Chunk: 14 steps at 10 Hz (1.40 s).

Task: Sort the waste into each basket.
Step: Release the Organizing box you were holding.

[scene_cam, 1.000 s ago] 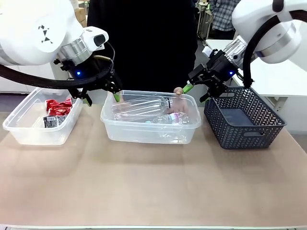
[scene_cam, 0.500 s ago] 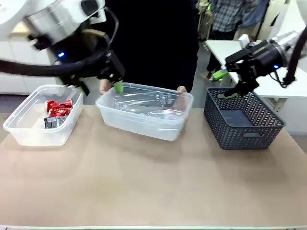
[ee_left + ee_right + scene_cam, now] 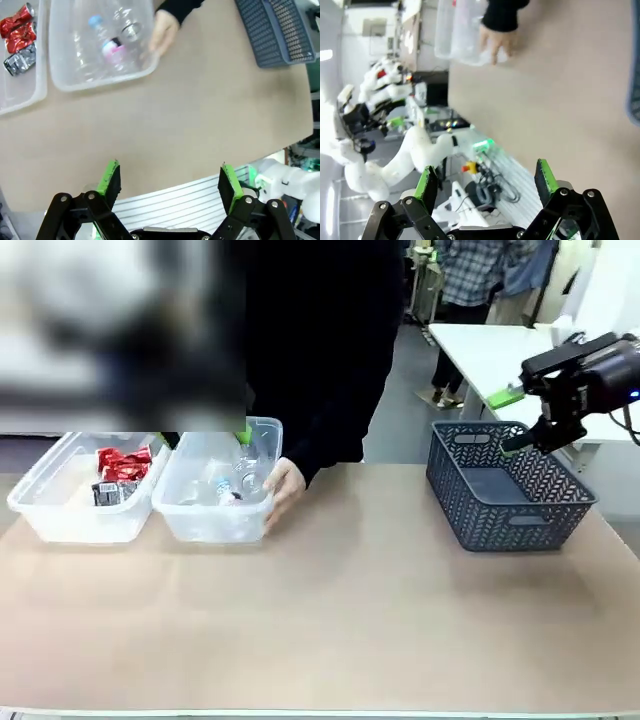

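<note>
Brown tabletop [image 3: 330,610] carries two clear tubs [image 3: 215,502] at its left, one grey lattice basket [image 3: 505,490] right. Person's hand [image 3: 283,485] touches the bottle tub; crushed cans lie in the other. Both grippers [image 3: 167,182] [image 3: 485,182] gape empty.

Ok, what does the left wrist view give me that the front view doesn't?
Left wrist: the left gripper, open, looking down on the table, and the bottles seen from above. Front: the right gripper, open, above the grey basket. Both: crushed cans in the can tub, and a hand on the bottle tub beside it.
</note>
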Tool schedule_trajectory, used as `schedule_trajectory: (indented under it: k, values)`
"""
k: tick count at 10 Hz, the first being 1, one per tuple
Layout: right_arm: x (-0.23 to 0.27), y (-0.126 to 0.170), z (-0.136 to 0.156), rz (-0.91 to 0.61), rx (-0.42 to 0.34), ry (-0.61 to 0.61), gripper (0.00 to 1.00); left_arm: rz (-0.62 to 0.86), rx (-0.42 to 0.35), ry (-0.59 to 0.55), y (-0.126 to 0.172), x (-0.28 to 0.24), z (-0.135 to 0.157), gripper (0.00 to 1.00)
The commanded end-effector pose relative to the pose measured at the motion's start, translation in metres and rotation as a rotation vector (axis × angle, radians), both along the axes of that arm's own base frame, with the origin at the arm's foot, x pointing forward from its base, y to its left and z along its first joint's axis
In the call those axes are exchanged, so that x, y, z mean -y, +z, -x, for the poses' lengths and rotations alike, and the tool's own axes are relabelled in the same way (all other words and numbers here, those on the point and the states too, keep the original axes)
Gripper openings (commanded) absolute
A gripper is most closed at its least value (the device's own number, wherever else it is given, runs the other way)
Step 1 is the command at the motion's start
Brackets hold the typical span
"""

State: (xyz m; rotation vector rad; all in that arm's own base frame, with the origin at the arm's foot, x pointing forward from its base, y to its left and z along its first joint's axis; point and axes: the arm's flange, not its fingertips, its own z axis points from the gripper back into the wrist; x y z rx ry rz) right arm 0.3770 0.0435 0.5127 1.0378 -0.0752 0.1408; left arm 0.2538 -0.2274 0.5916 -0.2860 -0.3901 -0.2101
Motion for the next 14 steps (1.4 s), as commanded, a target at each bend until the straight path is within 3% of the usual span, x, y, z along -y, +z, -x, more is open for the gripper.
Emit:
schedule_trajectory:
  k: [1, 2, 3, 4, 6, 7, 8, 9, 14]
  values:
    - [0.001, 0.019, -0.007, -0.351, -0.107, 0.088, 1.00, 0.183, 0.025, -0.105, 0.006, -0.013, 0.014, 1.00]
    - [0.025, 0.032, -0.009, -0.632, -0.233, 0.062, 1.00, 0.378, 0.057, -0.147, 0.009, -0.041, 0.022, 1.00]
    - [0.051, 0.036, -0.013, -0.852, -0.356, -0.050, 1.00, 0.642, 0.067, -0.204, 0.008, -0.077, 0.032, 1.00]
    - [0.074, 0.034, -0.017, -1.011, -0.477, -0.131, 1.00, 0.838, 0.085, -0.154, -0.002, -0.116, 0.039, 1.00]
    - [0.105, 0.032, -0.014, -1.166, -0.495, -0.221, 1.00, 1.013, 0.118, -0.076, -0.022, -0.163, 0.048, 1.00]
    - [0.116, 0.032, -0.009, -1.177, -0.454, -0.267, 1.00, 1.076, 0.153, -0.030, -0.030, -0.181, 0.055, 1.00]
    - [0.125, 0.028, -0.007, -1.131, -0.428, -0.366, 1.00, 1.086, 0.125, 0.102, -0.039, -0.196, 0.057, 1.00]
    - [0.127, 0.019, -0.014, -0.981, -0.414, -0.064, 1.00, 0.996, 0.132, -0.044, 0.054, -0.179, 0.018, 1.00]
    - [0.127, 0.019, -0.014, -0.981, -0.414, -0.064, 1.00, 0.996, 0.132, -0.044, 0.054, -0.179, 0.018, 1.00]
